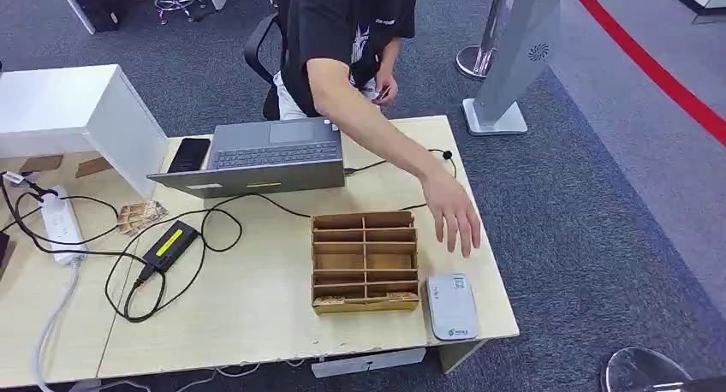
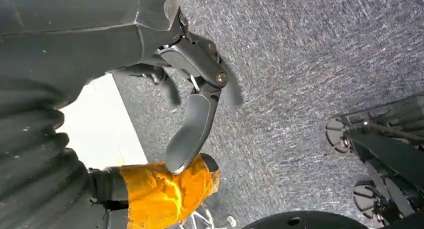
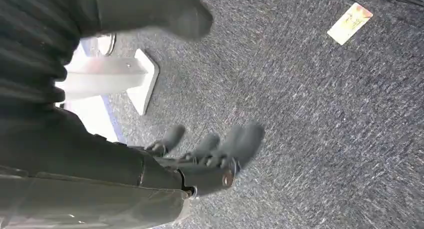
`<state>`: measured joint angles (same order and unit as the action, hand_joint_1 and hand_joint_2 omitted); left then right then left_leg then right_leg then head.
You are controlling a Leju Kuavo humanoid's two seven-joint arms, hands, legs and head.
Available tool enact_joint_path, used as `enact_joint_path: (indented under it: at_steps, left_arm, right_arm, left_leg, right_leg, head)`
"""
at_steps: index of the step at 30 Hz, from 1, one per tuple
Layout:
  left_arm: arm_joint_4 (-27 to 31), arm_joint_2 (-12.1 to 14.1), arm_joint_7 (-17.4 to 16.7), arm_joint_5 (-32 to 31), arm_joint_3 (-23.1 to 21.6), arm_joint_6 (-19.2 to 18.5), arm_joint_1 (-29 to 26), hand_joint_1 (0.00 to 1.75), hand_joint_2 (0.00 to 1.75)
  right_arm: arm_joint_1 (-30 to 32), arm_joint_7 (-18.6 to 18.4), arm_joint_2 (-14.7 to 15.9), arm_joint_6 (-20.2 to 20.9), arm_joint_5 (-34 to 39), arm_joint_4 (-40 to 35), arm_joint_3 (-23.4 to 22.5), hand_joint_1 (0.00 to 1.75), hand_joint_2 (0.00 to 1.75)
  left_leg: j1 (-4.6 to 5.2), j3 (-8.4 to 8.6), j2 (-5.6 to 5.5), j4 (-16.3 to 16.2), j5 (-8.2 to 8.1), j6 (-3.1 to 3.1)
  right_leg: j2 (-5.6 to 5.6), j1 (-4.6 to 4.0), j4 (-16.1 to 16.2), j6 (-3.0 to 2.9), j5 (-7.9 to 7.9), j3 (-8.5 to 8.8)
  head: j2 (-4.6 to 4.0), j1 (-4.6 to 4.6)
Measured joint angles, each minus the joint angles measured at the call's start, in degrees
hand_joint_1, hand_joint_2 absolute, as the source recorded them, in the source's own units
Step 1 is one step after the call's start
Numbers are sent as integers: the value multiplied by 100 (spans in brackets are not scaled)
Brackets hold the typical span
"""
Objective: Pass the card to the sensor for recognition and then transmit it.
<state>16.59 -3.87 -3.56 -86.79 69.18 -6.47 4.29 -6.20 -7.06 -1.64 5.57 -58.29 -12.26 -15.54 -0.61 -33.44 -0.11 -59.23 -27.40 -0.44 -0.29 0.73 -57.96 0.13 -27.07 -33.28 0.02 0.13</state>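
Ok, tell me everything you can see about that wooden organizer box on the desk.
The wooden organizer box is a rectangular tray of brown, plywood-looking board, split by thin partitions into two columns of narrow slots. It lies flat on the pale desk, in front of the open laptop and just beside the small grey card reader. Something gold-coloured, possibly cards, shows along its near edge; the other slots look empty. A person's hand hovers near its far right corner, not clearly touching it.

Office: desk (image 1: 257, 298), laptop (image 1: 265, 152), carpet (image 1: 599, 195).
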Motion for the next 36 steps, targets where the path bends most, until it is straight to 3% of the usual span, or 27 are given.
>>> enact_joint_path:
  at_steps: [3,5,6,7,8,9,10,12,14,15,17,22,23,28,34,35,36]
  left_arm:
    - [0,2,0,-7,0,20,4,175,175]
    - [0,4,0,-11,0,22,5,173,175]
    - [0,4,0,-13,0,22,5,164,175]
    - [0,4,-4,-1,0,28,5,122,175]
    - [0,2,-63,99,0,72,9,47,175]
    - [0,-6,-144,268,39,137,9,0,175]
    - [0,-20,-170,403,94,162,9,0,175]
    - [0,-35,-175,487,184,199,-15,0,175]
    - [0,-50,-184,500,227,221,-56,0,175]
    - [0,-55,-184,503,247,225,-58,0,175]
    - [0,-79,-184,503,295,225,-33,0,175]
    - [0,-94,-192,489,326,243,-36,0,175]
    - [0,-92,-192,481,328,243,-38,0,0]
    - [0,-83,-85,398,328,205,-35,0,0]
    - [0,-81,-28,371,328,190,-35,0,0]
    - [0,-81,-15,367,328,192,-34,0,0]
    - [0,-83,-9,365,328,190,-33,0,0]
  right_arm:
    - [-30,-37,-17,-4,0,0,-57,148,175]
    - [-47,-50,-24,-2,-4,0,-99,141,175]
    - [-51,-50,-26,-2,-20,0,-118,98,175]
    - [-53,-20,-28,0,-65,0,-125,0,175]
    - [-42,141,-33,6,-224,-6,-120,0,175]
    - [1,381,-78,73,-497,-56,-55,0,175]
    - [132,422,-137,211,-665,-185,18,0,175]
    - [877,-212,-368,1256,-713,-1762,264,0,175]
    - [1321,-604,-492,2152,-636,-2780,483,0,175]
    - [1460,-636,-529,2207,-575,-3070,575,0,175]
    - [1633,-649,-573,1940,-429,-3573,775,0,175]
    - [1782,-680,-555,1626,-183,-4039,1034,0,175]
    - [1821,-673,-553,1633,-87,-4101,1084,0,0]
    - [1964,-415,-373,1595,645,-4127,1392,0,0]
    - [1983,-476,-116,1419,983,-4048,1765,0,0]
    - [1988,-534,-85,1375,1030,-4039,1832,0,175]
    - [1989,-615,-72,1298,1049,-4020,1894,0,175]
  left_leg:
    - [0,1,0,0,0,0]
    - [0,1,0,0,0,0]
    - [0,1,0,0,0,0]
    - [0,1,0,0,0,0]
    - [0,1,0,0,0,0]
    - [-1,2,0,0,0,0]
    - [-1,5,-3,0,0,0]
    - [-2,3,-47,0,-2,2]
    - [-2,0,-34,1,-2,0]
    - [-2,-3,-23,2,-6,-6]
    - [-2,-1,-13,5,-10,-8]
    - [1,5,-11,2,-7,-3]
    - [1,5,-11,1,-7,-3]
    - [2,5,-10,1,-7,-3]
    - [1,6,-10,0,-8,-3]
    - [2,6,-10,1,-8,-3]
    - [1,6,-10,1,-8,-3]
  right_leg:
    - [0,0,0,0,0,0]
    - [0,0,0,0,0,0]
    - [0,0,0,0,0,0]
    - [0,0,0,0,0,0]
    - [0,0,0,0,0,0]
    - [0,0,0,0,0,0]
    - [-2,-1,0,0,-1,0]
    - [-38,-1,0,8,-19,18]
    - [-21,-1,-1,0,-14,6]
    - [-12,-1,-1,-1,-13,3]
    - [-5,-1,-2,-2,-15,3]
    - [-7,-1,1,2,-11,9]
    - [-7,-1,1,3,-9,9]
    - [-6,2,1,3,-9,9]
    - [-5,2,1,3,-9,8]
    - [-5,2,1,2,-9,8]
    - [-5,2,1,2,-9,8]
  head:
    - [0,0]
    - [-2,0]
    - [-2,0]
    - [-2,0]
    - [-2,0]
    - [-2,0]
    - [-2,0]
    - [-2,5]
    - [0,-2]
    - [-2,-4]
    - [-2,0]
    - [0,4]
    - [-2,0]
    - [-2,0]
    - [-2,0]
    - [-2,2]
    - [-2,0]
